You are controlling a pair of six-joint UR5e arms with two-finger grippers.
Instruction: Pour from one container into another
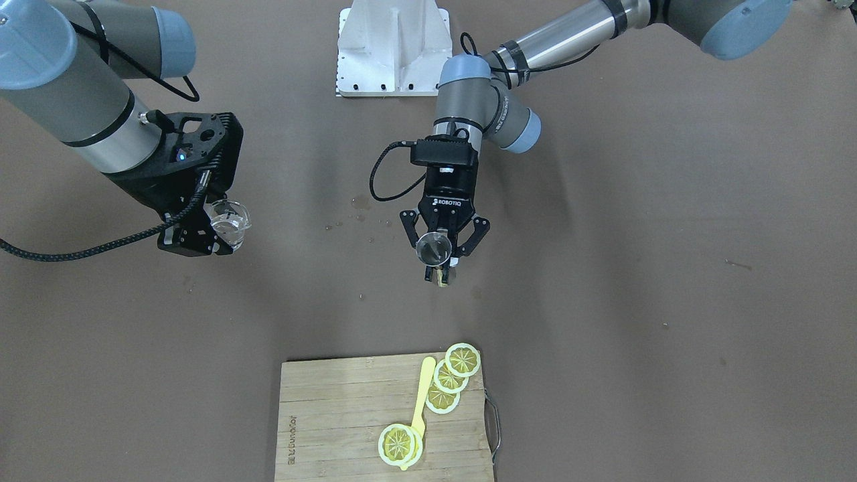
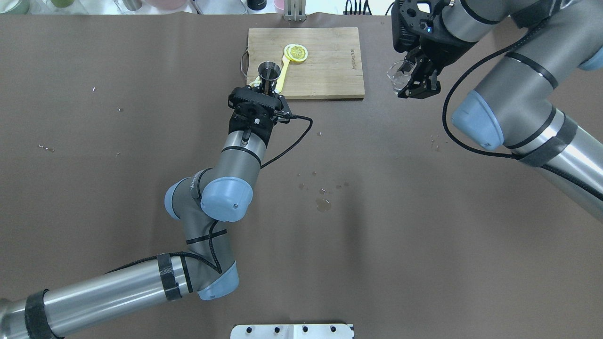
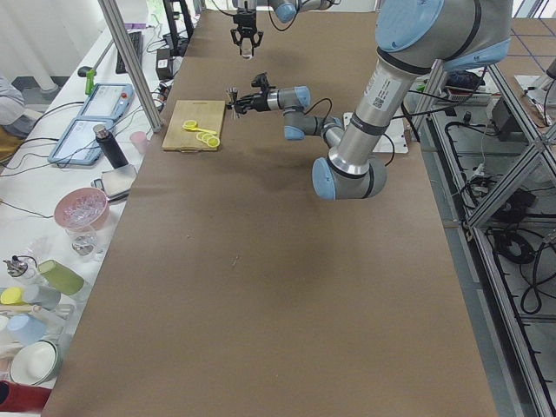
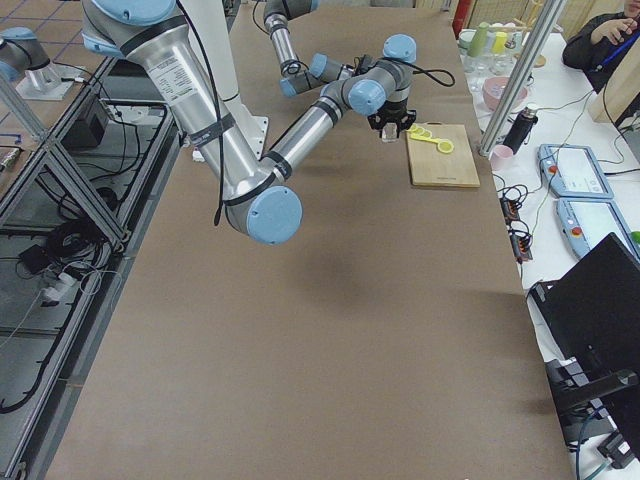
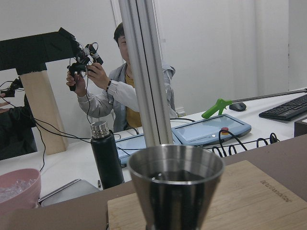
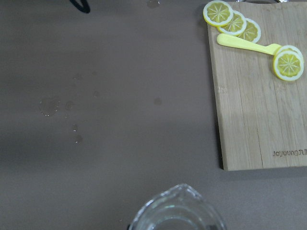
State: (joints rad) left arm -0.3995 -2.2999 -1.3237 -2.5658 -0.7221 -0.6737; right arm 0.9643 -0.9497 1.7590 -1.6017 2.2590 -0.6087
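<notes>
A long table under a matte brown sheet [image 3: 243, 304] lies in soft, even light. Along one long side of the table runs a cluttered white workbench [image 3: 35, 234], and a silver aluminium post [image 3: 130, 65] stands between them. Beyond the workbench is a plain white wall [image 5: 216, 48]. Along the table's other long side, an aluminium strut frame [image 4: 70, 178] stands over reddish-brown floor tiles [image 4: 50, 10].

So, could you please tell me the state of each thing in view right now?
glass: lifted off the table, clamped in right gripper; fill unclear.
jigger: upright, mouth up, clamped in left gripper.
cutting board: flat on table, carrying lemon slices.
table: spotted with droplets.
</notes>
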